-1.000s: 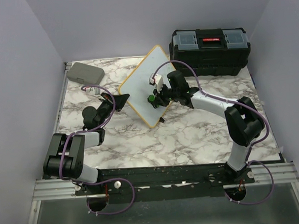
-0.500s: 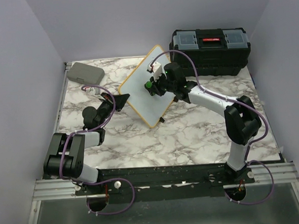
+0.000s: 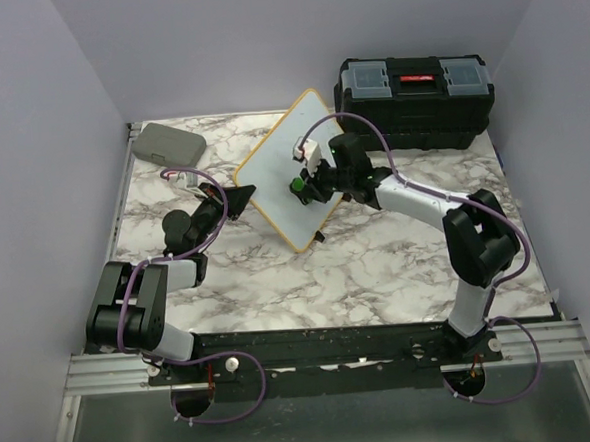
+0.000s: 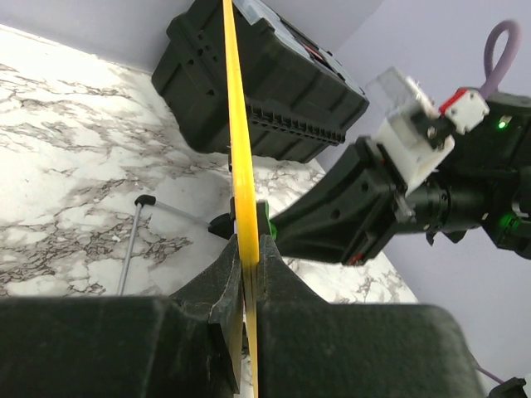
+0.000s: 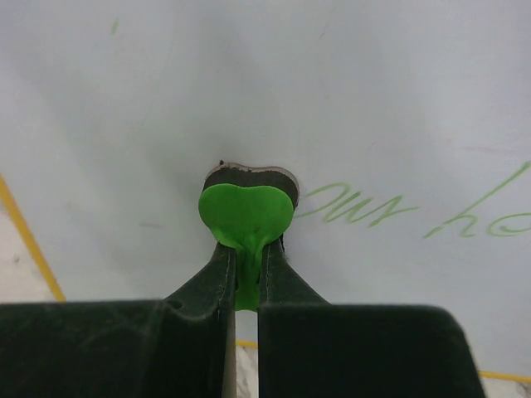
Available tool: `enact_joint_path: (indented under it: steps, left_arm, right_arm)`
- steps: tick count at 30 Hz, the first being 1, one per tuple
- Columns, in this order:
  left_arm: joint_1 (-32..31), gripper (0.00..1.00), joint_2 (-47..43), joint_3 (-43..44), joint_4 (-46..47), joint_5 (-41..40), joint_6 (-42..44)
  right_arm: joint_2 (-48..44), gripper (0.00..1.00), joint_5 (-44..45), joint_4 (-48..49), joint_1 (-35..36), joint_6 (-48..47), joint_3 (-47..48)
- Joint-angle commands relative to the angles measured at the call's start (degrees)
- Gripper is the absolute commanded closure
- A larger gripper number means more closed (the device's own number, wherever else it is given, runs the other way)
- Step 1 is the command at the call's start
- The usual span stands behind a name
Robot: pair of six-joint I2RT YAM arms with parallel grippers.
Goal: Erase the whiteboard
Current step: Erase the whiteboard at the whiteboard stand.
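Observation:
The whiteboard [image 3: 290, 166], white with a yellow frame, stands tilted on the marble table. My left gripper [image 3: 242, 198] is shut on its left frame edge [image 4: 242, 215], seen edge-on in the left wrist view. My right gripper [image 3: 309, 187] is shut on a small green eraser [image 5: 246, 217] with a dark pad, pressed against the board face [image 5: 332, 99]. Green handwriting [image 5: 357, 207] shows just right of the eraser. The eraser also shows in the top view [image 3: 298, 188].
A black toolbox [image 3: 414, 100] stands at the back right, also in the left wrist view [image 4: 265, 83]. A flat grey case [image 3: 169, 143] lies at the back left. A black board foot [image 4: 144, 201] and thin metal leg show behind the board.
My right gripper with the eraser moved up the board, then back down toward its lower part. The left gripper and the board stayed still.

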Motion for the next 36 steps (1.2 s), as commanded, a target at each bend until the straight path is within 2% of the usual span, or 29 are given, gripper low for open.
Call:
enact_joint_path:
  steps: [1,6,10,17,22,30,36]
  left_arm:
    - [-2.4,1.0,1.9,0.2,0.0,7.5,0.3]
    - [-2.4,1.0,2.0,0.3,0.3,7.5,-0.1]
    - [-2.4,1.0,1.5,0.2,-0.2,7.4,0.2]
    - [-2.4,1.0,1.1,0.1,-0.7,7.5,0.3]
    - [-2.4,1.0,0.9,0.2,-1.2,7.5,0.5]
    - [-2.4,1.0,0.7,0.3,-1.6,7.7,0.6]
    - [-2.4,1.0,1.0,0.4,-1.3,7.6,0.5]
  right_arm:
    - [1.8,0.99,-10.2,-8.1,1.1,-3.4,-5.8]
    - [0.8,1.0,-13.5,-7.7,1.2,-2.2,-7.8]
    - [-1.4,0.99,-13.4,-3.4,1.4,1.1,-9.7]
    - [-4.6,0.99,6.0,10.8,1.4,6.8,-11.1]
    - [-3.0,0.99,10.5,13.0,0.9,7.1,-7.8]
    - [-0.9,0.99,10.1,11.5,0.3,5.6,-4.7]
    - [-1.0,0.99,0.6,3.2,0.3,0.0,-6.0]
